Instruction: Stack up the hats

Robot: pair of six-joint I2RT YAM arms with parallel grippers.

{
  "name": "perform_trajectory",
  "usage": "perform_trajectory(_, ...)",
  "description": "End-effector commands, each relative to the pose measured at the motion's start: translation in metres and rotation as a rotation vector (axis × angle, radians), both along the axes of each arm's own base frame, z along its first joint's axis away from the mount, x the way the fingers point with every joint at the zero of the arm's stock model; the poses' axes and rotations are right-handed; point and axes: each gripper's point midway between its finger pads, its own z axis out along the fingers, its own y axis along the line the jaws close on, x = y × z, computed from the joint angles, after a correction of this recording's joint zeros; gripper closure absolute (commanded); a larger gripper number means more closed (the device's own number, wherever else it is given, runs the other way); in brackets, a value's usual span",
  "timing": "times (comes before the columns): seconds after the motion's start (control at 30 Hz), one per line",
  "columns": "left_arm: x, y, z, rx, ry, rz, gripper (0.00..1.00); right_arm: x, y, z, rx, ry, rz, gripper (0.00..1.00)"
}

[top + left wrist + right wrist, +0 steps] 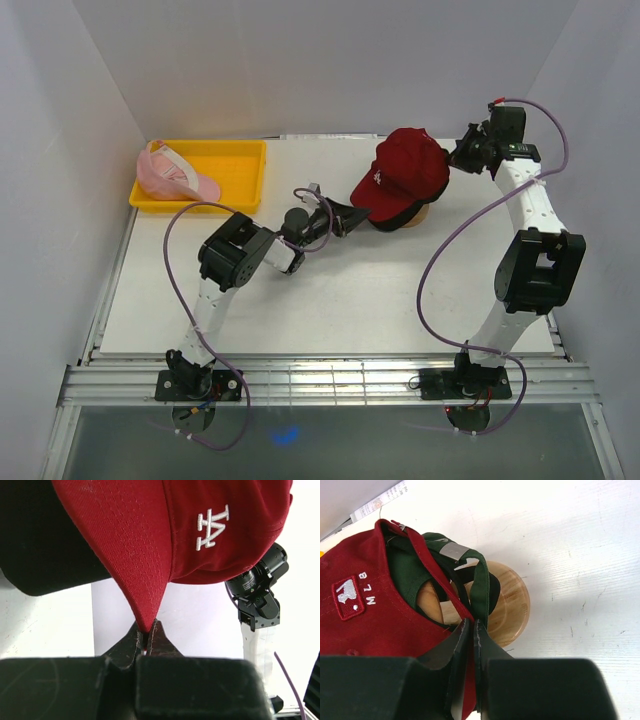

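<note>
White table (pixel 330 290) boxed by white walls on left, far and right sides; open bare surface across near half, between the two arms. Far-left corner taken by yellow plastic tray (pixel 240 160) holding pink fabric cap (pixel 175 175), well apart from the rest. At far right, dark red fabric baseball cap (pixel 405 172) topmost on round light-wood stand (pixel 512 605), close to far edge. Beneath it, dark green cap (pixel 482 582) with metal strap buckle; brim of black cap (pixel 45 545) showing beside red brim in left wrist view. Long axis of red cap running near-left to far-right, brim pointing near-left and drooping, back opening facing far right. Left gripper (pixel 148 639) clamped on very tip of red brim. Right gripper (pixel 469 630) pinched nearly together on rear hem of red cap, red cloth showing between the fingers, green strap meeting the tips. White embroidered "LA" on red crown front; white "MLB" patch with batter figure at its back.
</note>
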Motion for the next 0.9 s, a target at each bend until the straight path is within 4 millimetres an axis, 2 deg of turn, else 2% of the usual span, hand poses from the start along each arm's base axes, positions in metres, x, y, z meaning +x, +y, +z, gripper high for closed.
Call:
perform_trajectory(0.0, 0.002, 0.003, -0.032, 0.113, 0.151, 0.025, 1.0, -0.017, -0.005, -0.015, -0.031, 0.06, 0.004, 0.89)
perform_trajectory(0.1, 0.0, 0.009, -0.054, 0.162, 0.236, 0.043, 1.0, -0.019, -0.005, -0.021, -0.032, 0.072, 0.002, 0.89)
perform_trajectory(0.47, -0.007, 0.022, -0.099, 0.244, 0.381, 0.073, 1.0, -0.02, -0.011, -0.034, -0.035, 0.104, -0.007, 0.89)
perform_trajectory(0.67, -0.008, 0.023, -0.117, 0.274, 0.442, 0.074, 1.0, -0.024, -0.019, -0.053, -0.045, 0.151, -0.033, 0.89)
perform_trajectory(0.87, -0.006, 0.02, -0.12, 0.276, 0.446, 0.066, 1.0, -0.025, -0.019, -0.056, -0.036, 0.162, -0.032, 0.89)
